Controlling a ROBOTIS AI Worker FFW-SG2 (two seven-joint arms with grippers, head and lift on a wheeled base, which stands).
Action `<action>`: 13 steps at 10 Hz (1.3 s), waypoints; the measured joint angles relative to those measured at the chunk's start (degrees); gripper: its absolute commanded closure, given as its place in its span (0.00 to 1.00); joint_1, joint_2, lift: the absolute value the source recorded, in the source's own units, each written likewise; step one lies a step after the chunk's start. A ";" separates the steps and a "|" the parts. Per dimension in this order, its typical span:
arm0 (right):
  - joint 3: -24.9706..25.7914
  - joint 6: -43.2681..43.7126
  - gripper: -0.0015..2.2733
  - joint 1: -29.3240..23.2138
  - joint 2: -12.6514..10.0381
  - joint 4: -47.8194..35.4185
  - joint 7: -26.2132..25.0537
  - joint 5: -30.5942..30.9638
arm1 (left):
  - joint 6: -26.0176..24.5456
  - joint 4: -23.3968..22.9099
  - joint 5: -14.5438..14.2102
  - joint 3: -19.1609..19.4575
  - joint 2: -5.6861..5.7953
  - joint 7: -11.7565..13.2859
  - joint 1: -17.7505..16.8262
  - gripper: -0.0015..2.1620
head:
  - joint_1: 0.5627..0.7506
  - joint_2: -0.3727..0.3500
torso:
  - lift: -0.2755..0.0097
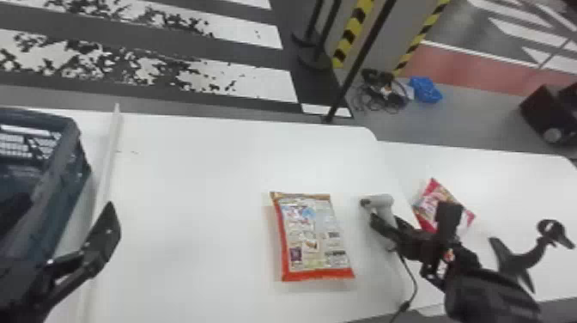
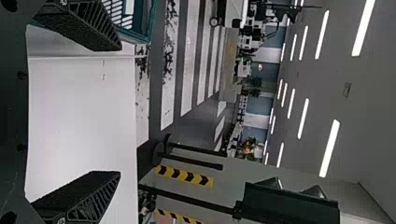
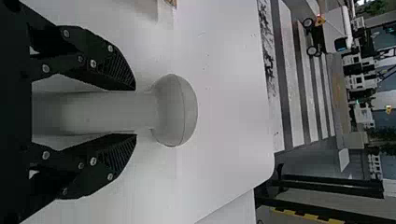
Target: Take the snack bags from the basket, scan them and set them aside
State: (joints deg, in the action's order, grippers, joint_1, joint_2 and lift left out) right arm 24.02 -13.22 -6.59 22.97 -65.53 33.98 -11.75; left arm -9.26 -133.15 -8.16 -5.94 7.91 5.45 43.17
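Apparently we are partway through the job, with one snack bag (image 1: pixel 315 236) lying flat on the bench (image 1: pixel 193 193), out of the basket and roughly between our two arms. We take this as the bag due for scanning; nothing shows us whether the scan has been read. Just to its right we have the scanner (image 1: pixel 384 202), gripped by its handle in the right gripper (image 3: pixel 136 112), the fingers drawn in narrow on either side of it, and its cable (image 1: pixel 412 275) trailing towards us

Farther right we see a pink-and-red bag (image 1: pixel 429 204) on the adjoining surface, partly behind the right arm. We judge that one to be finished and set aside, which would make one bag done and one in hand. Out on the left we find the basket (image 1: pixel 68 189), with the left gripper (image 2: pixel 120 110) beside it, fingers wide apart and holding nothing. We cannot tell how many bags remain inside, as its interior is dark and cut off by the view's edge. For the bag in the middle, we reckon the scan needs completing or confirming, then a move over to the right; any others in the basket would follow
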 measured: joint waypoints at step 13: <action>7.59 -13.21 0.96 -28.13 -19.10 -45.37 -4.79 -11.23 | 0.84 1.36 -2.39 -1.39 3.99 -0.35 -3.01 0.02 | 0.70 0.03 | 0.70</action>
State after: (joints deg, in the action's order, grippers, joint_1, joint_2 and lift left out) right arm 31.61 -26.43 -34.72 3.87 -110.90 29.19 -22.98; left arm -8.42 -131.79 -10.55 -7.34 11.90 5.10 40.17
